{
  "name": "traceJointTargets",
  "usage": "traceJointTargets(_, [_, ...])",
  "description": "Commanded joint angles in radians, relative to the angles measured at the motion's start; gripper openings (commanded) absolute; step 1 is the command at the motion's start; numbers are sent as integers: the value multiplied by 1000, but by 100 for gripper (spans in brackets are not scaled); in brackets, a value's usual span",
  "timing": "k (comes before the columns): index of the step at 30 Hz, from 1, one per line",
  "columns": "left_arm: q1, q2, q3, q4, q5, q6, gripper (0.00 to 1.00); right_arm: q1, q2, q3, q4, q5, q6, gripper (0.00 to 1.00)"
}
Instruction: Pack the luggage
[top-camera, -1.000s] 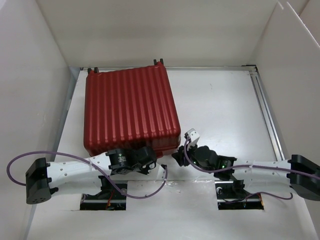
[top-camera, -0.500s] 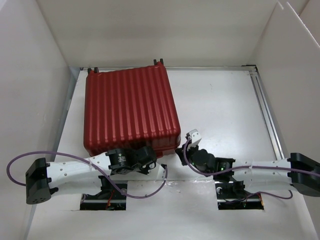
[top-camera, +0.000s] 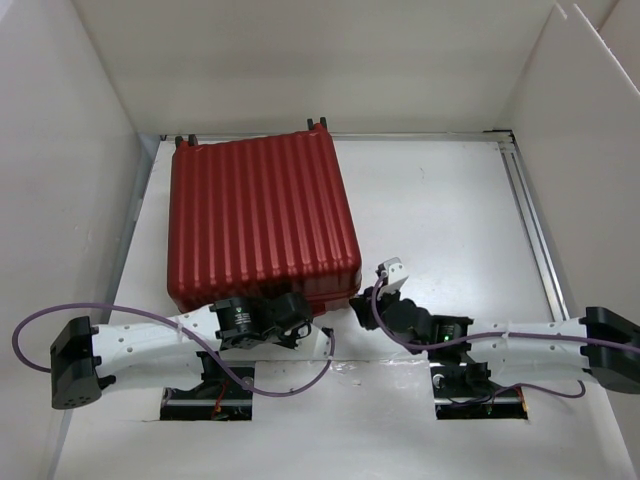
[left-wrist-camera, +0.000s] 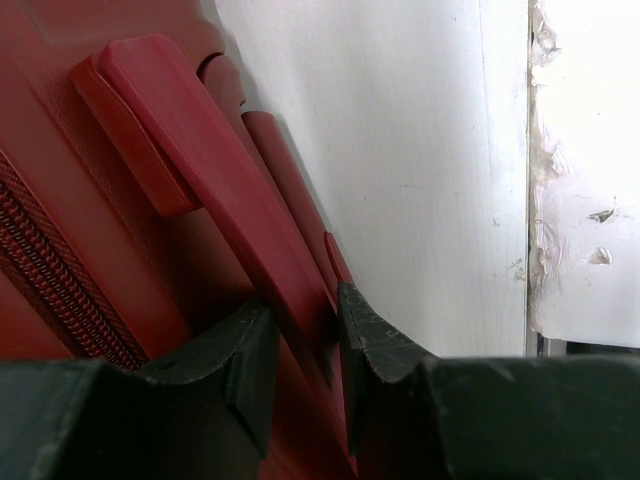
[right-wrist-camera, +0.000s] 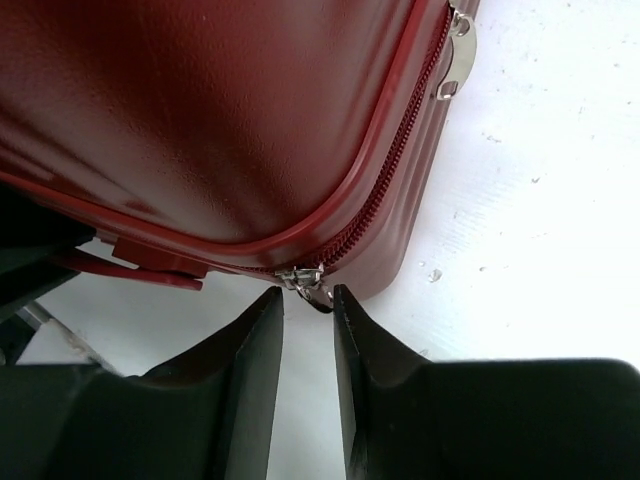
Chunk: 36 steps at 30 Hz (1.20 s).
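Note:
The luggage (top-camera: 260, 215) is a dark-red ribbed suitcase, lying flat and closed on the white table's left half. My left gripper (top-camera: 297, 318) is at its near side. In the left wrist view the left gripper (left-wrist-camera: 305, 335) is shut on the red carry handle (left-wrist-camera: 190, 140), one finger on each side. My right gripper (top-camera: 360, 303) is at the near right corner. In the right wrist view the right gripper (right-wrist-camera: 308, 300) is narrowly open, and the metal zipper pull (right-wrist-camera: 305, 277) hangs right at its fingertips, outside the gap. The lining and contents are hidden.
White walls enclose the table on three sides. A metal rail (top-camera: 530, 220) runs along the right edge. Two cut-outs with the arm bases (top-camera: 208, 392) (top-camera: 478, 392) sit at the near edge. A second metal zipper tab (right-wrist-camera: 455, 45) lies further along the zip.
My right gripper has stayed at the suitcase's near right corner. The left arm and the suitcase have not moved.

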Motion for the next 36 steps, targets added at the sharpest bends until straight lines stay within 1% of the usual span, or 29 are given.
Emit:
traceJointTargets(1, [-4,-31,-5,37,4,48,0,19,6,18,29,-3,-3,33])
traceJointTargets(3, [-4,-31,-5,37,4,48,0,28,30,39,40,9,-26,33])
traceJointTargets(4, [-4,-31,-5,37,4,48,0,29,31,39,51,9,-26,29])
traceJointTargets(5, [-4,-31,-5,37,4,48,0,29,41,51,51,20,-26,23])
traceJointTargets(6, [-4,-31,-14,37,4,57,0,29,55,51,51,20,-26,16])
traceJointTargets(7, [-4,-40,-14,37,-5,57,0,29,55,62,51,29,-26,6])
traceJointTargets(10, [-4,-40,-14,37,-5,57,0,29,64,62,51,29,-26,1])
traceJointTargets(13, [-4,-50,-23,37,-5,57,0,29,54,62,51,52,-13,0])
traceJointTargets(14, [-4,-50,-23,37,-5,57,0,29,54,62,51,52,-13,1])
traceJointTargets(16, [-4,-59,-32,37,-5,57,0,29,41,51,60,62,-13,8])
traceJointTargets(17, [-4,-59,-32,37,-5,57,0,29,31,39,60,63,-1,13])
traceJointTargets(18, [-4,-59,-32,37,-5,57,0,29,31,39,60,63,-1,15])
traceJointTargets(22, [-4,-59,-32,46,-5,57,0,29,21,30,60,72,11,16])
traceJointTargets(23, [-4,-59,-32,46,-5,57,0,29,21,30,69,81,11,14])
traceJointTargets(24, [-4,-59,-32,46,-5,57,0,29,21,30,69,81,11,5])
traceJointTargets(25, [-4,-59,-32,46,-5,57,0,29,21,30,69,90,11,1])
traceJointTargets(31, [-4,-59,-32,34,-15,66,0,29,21,8,66,135,59,0])
traceJointTargets(33, [-4,-59,-32,23,-2,66,0,29,21,28,-13,177,103,0])
traceJointTargets(34, [-4,-59,-44,23,-2,80,0,18,47,48,-152,190,168,0])
traceJointTargets(36, [-4,-59,-54,12,-2,91,0,-43,73,89,-284,181,227,0])
